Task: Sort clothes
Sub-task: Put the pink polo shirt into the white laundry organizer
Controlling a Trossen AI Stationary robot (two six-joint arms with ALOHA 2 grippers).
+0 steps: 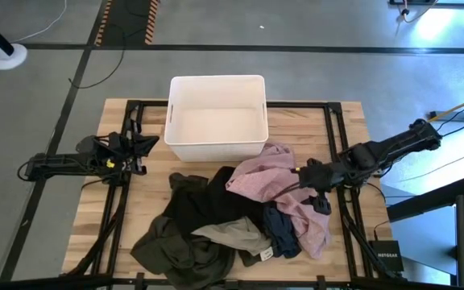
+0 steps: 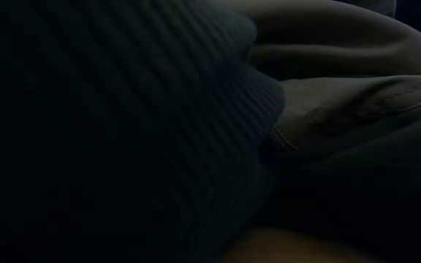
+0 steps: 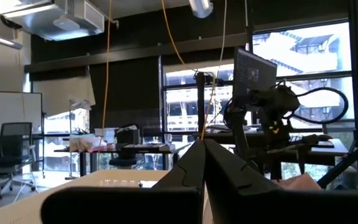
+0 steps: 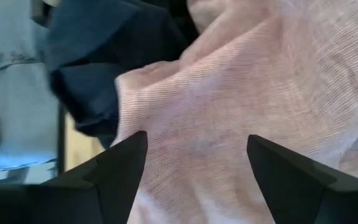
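Nearest: dark ribbed fabric [image 2: 123,124] fills the low view.
Tabletop [image 1: 337,129]: wooden, centre frame.
Clothes [image 1: 232,213]: heaped lower centre, olive, black, beige, navy.
Bin [image 1: 216,117]: white, upper centre.
Pink garment [image 1: 284,193]: right of heap.
Right gripper [image 4: 194,155]: fingers apart over pink garment.
Left gripper [image 1: 139,145]: fingers together, left edge.

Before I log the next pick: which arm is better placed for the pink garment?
Right. Its pincer is open, directly over the pink garment; the left pincer waits beside the white bin, away from the pile.
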